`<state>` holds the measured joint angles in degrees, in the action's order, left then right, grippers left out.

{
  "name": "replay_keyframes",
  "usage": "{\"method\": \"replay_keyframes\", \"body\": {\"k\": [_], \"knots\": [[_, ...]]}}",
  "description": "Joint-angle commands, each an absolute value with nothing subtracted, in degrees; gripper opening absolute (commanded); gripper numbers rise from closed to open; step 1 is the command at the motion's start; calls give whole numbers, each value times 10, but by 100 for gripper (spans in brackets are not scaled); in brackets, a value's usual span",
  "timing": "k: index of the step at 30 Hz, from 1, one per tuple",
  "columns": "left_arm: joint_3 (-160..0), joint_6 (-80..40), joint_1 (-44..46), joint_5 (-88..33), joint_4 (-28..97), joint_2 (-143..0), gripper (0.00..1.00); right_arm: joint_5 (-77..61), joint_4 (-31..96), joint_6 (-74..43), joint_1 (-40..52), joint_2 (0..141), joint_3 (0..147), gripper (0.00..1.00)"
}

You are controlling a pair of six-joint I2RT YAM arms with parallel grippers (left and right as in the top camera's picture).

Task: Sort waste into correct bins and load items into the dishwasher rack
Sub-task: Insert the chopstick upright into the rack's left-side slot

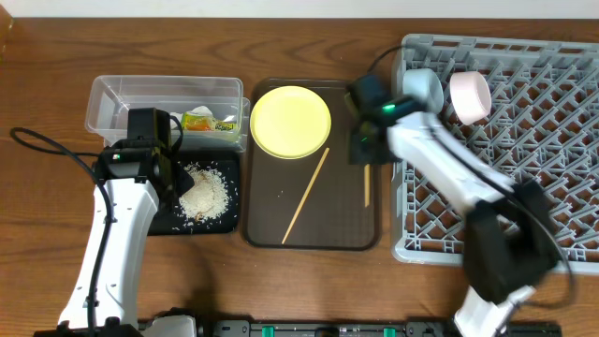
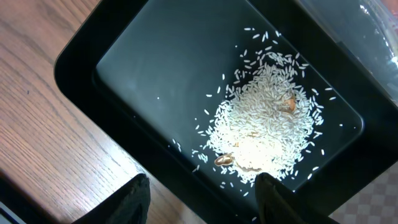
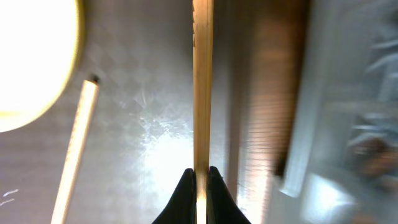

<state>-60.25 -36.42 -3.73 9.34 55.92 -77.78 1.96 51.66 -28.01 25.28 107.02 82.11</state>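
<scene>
Chopstick (image 3: 203, 93) pinched tight in your right end effector (image 3: 202, 177), at the brown serving tray's (image 1: 337, 215) right edge beside the rack (image 1: 562, 140). The second chopstick (image 1: 306, 195) and yellow plate (image 1: 291, 122) lie on that tray, not yet loaded. Blue bowl (image 1: 423, 89) and white bowl (image 1: 468, 96) are racked. Rice (image 2: 267, 130) is in the black tray (image 2: 124, 62) and the wrapper (image 1: 208, 122) in the clear tub (image 1: 103, 103). Your left end effector (image 2: 202, 199) hangs spread above the rice.
</scene>
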Motion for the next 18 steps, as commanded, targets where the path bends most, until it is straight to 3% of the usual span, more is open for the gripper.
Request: {"method": "replay_keyframes", "body": {"k": [1,10,18], "knots": [[-606,-370,-40,95,559,-771,57,21,536,-216,223,991,824,1],[-606,-370,-40,95,558,-771,57,32,636,-194,157,927,819,1],[-606,-370,-40,95,558,-771,57,26,588,-195,147,929,737,1]]}}
